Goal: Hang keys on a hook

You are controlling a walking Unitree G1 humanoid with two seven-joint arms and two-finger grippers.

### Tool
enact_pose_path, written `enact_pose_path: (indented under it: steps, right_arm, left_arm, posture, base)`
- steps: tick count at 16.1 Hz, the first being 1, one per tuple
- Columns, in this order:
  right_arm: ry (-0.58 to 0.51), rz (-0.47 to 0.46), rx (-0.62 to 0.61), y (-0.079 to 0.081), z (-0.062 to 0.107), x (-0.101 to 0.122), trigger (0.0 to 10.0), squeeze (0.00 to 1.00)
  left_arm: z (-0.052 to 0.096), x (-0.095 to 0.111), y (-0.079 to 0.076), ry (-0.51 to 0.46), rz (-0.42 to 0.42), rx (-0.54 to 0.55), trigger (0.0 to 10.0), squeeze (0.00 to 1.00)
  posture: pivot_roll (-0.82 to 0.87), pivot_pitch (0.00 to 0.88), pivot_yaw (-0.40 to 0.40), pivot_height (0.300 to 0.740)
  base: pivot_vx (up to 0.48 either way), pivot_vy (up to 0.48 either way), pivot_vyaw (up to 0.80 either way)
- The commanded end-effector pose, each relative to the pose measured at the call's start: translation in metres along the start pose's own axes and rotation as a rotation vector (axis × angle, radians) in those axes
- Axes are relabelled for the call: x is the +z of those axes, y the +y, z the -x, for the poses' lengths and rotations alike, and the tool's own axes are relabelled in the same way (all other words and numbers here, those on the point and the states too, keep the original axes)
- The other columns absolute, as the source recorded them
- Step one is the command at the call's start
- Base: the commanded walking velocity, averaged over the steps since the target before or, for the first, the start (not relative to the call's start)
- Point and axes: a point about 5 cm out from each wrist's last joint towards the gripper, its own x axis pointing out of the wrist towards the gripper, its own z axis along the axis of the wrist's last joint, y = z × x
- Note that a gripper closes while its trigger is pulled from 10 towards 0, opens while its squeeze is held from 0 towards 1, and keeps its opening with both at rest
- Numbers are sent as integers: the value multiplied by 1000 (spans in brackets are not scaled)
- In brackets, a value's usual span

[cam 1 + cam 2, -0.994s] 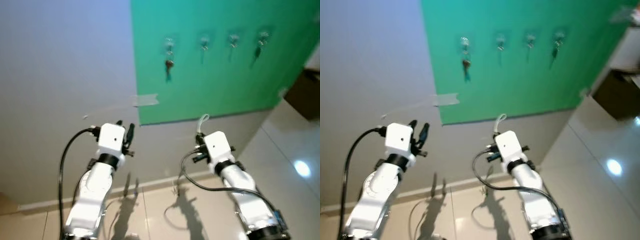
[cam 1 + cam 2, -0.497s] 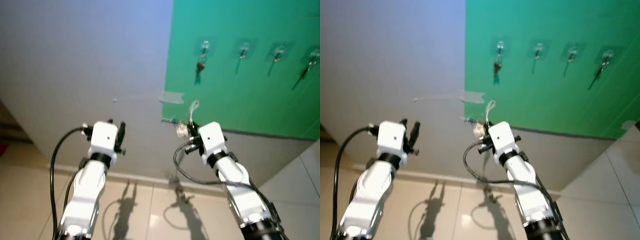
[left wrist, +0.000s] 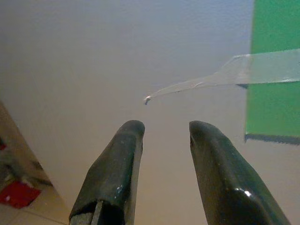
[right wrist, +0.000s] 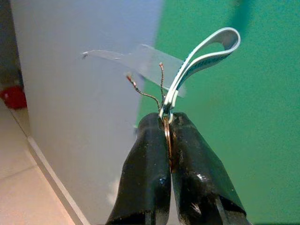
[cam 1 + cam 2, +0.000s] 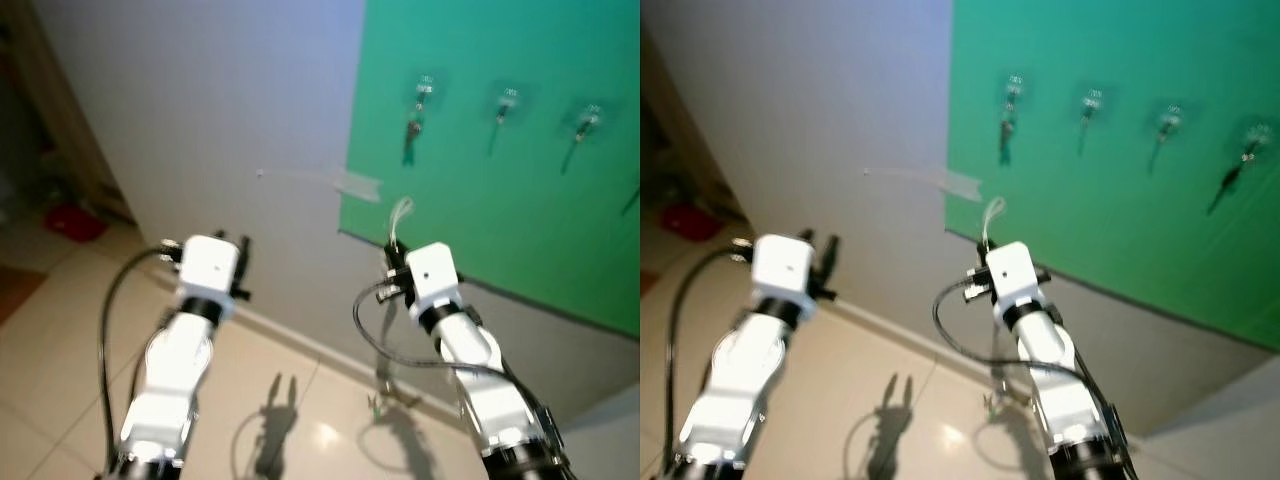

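At the far left a dark doorway area shows a red object point(image 5: 75, 222) on the floor, beside the pale wall point(image 5: 200, 90) that runs across to the right. The left gripper point(image 3: 161, 133) is raised in front of that wall, its two black fingers point(image 3: 117, 168) spread apart with nothing between them. On the wall beyond it a strip of clear tape point(image 5: 355, 185) crosses onto the edge of the green panel point(image 5: 520, 200). To the right, the right gripper point(image 4: 167, 123) is held up near the lower left corner of the green panel, its fingers pressed together on the keys' ring point(image 4: 167, 136); a pale looped strap point(image 4: 206, 51) stands up from the ring and two thin twisted wires point(image 4: 143, 91) stick out beside it. The keys themselves cannot be made out behind the fingers. Farther right and higher on the green panel is a row of hooks point(image 5: 508, 98), well apart from the gripper; the leftmost hook point(image 5: 425, 85) has a dark key point(image 5: 412, 130) hanging from it, and something dark hangs at the far right of the row point(image 5: 1230, 180). Below the arms, their shadows lie on the glossy tiled floor point(image 5: 300, 420).
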Motion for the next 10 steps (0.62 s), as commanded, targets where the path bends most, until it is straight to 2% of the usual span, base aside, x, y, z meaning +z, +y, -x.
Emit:
enact_pose_path:
  steps: [1,3,6,7,10]
  right_arm:
    - [-9,-22,-51,-13,3,1,10000,0]
    - [-29,-38,-45,-12,3,5,10000,0]
    - [-52,-50,-43,-11,2,8,10000,0]
    - [-45,-110,-42,-12,1,8,10000,0]
    - [-55,-108,-23,-11,1,9,10000,0]
  left_arm:
    - [-4,4,-9,-10,30,-18,10000,0]
    - [-5,6,-7,-19,9,-28,10000,0]
    - [-5,8,-8,-39,28,-50,10000,0]
    - [-5,9,-8,-43,34,-53,10000,0]
    - [-5,9,-8,-44,38,-60,10000,0]
  posture:
    - [-64,12,10,740]
    - [-64,9,11,740]
    - [-63,6,11,740]
    - [-60,5,11,740]
    - [-58,2,12,740]
  base:
    - [0,0,0]
    - [0,0,0]
    - [0,0,0]
    - [266,0,0]
    - [295,0,-304]
